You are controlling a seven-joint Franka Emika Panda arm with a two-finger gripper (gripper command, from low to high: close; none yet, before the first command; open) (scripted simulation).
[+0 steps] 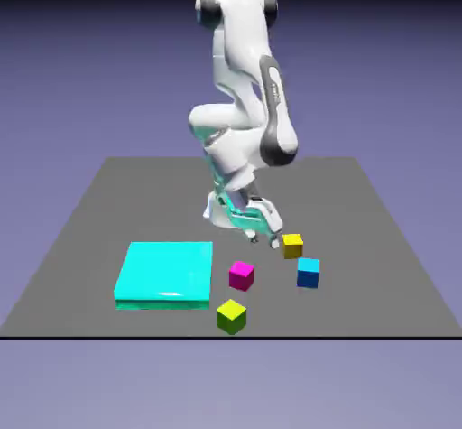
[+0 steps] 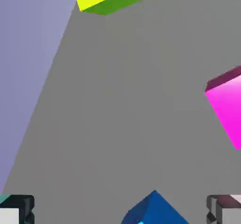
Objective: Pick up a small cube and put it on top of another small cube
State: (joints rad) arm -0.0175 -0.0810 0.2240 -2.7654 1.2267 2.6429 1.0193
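Plainly, the grey table (image 1: 171,192) gives me room, but a badly set approach could scatter the small things on it. The white arm (image 1: 245,39) is bent down over the table, and its hand comes in low and slanted rather than straight down. If I drive on at this tilt, I judge that a finger could strike the golden-yellow cube's top or side and shove it toward the blue cube. The cyan slab (image 1: 166,269) lies flat toward the exterior view's left, well apart from the pick, so I rate it a minor worry.

Among the small cubes, the golden-yellow cube (image 1: 292,247) sits on the table just beside the gripper (image 1: 264,241), on the exterior view's right. The blue cube (image 1: 309,275) is near it, closer to the camera; the magenta cube (image 1: 241,275) and lime cube (image 1: 231,317) are off to the exterior view's left of that pair. In the hand view the golden-yellow cube doesn't show, while a corner of the blue one does, so closing by that picture alone risks the wrong cube. Smallest of all, my two fingertips (image 2: 26,210) stand wide apart with nothing gripped. I'd straighten the wrist and centre over the golden-yellow cube before lowering.
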